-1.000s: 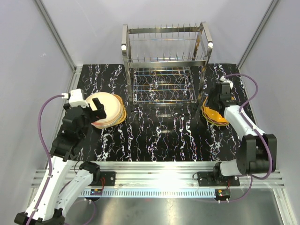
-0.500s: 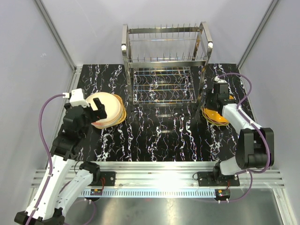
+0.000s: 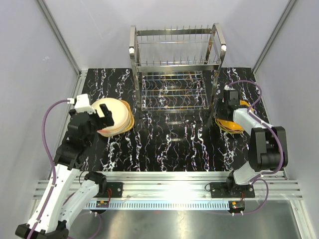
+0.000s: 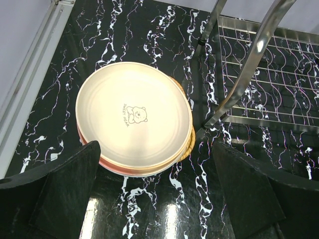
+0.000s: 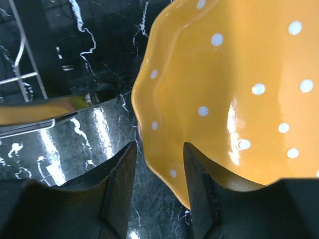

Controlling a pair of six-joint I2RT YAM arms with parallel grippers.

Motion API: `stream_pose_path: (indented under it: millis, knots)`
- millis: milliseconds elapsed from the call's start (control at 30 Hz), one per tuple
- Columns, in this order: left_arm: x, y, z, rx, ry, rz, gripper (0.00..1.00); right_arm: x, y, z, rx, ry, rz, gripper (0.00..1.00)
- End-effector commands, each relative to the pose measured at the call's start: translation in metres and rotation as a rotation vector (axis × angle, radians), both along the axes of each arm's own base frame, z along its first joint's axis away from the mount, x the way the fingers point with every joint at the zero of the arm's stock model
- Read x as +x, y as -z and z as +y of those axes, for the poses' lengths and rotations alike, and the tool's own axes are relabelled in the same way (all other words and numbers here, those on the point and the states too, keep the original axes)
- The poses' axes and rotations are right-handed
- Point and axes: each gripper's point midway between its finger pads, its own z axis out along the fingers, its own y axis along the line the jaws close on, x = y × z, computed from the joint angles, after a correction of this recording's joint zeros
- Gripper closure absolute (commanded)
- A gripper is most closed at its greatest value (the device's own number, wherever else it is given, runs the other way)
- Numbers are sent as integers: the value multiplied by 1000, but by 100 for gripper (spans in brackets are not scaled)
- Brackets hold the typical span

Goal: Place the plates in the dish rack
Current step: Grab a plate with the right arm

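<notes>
- The left pincer [image 4: 157, 196] is held wide spread above the left stack of plates [image 4: 133, 117] without touching it. The cream top plate, printed with a small bear, is seen between and beyond the two fingers.
- This stack is set near the left edge of the surface [image 3: 169, 144], with pink and tan rims showing beneath. Its right rim lies just beside the left front post of the dish rack [image 3: 174, 69].
- The rack is stood at the far middle of the surface. A broad stretch of dark marbled surface is left in front of it, between the two stacks.
- The right stack [image 3: 228, 125] is topped by the orange white-dotted plate [image 5: 229, 84]. It is set just beside the rack's right front post and near the right edge.
- The right pincer [image 5: 158, 191] is held partly spread astride this plate's rim. One finger lies over the plate and the other outside it. A strip of surface is seen between the outer finger and the rim, so nothing is pinched.
</notes>
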Motion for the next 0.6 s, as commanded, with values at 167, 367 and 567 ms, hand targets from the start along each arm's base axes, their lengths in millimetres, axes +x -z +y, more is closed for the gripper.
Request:
stream_pose_path:
  millis: [167,367,567]
  knots:
    - [4,-15,-6,-27,23,-45,1,8,-3,-13,-76,60,-18,53]
    - [4,-14,-7,-28,24,-43,1,7,-4,-11,-85,52,-18,62]
    - [3,-15,-7,-29,27,-45,1,5,0,0,-110,1,5,54]
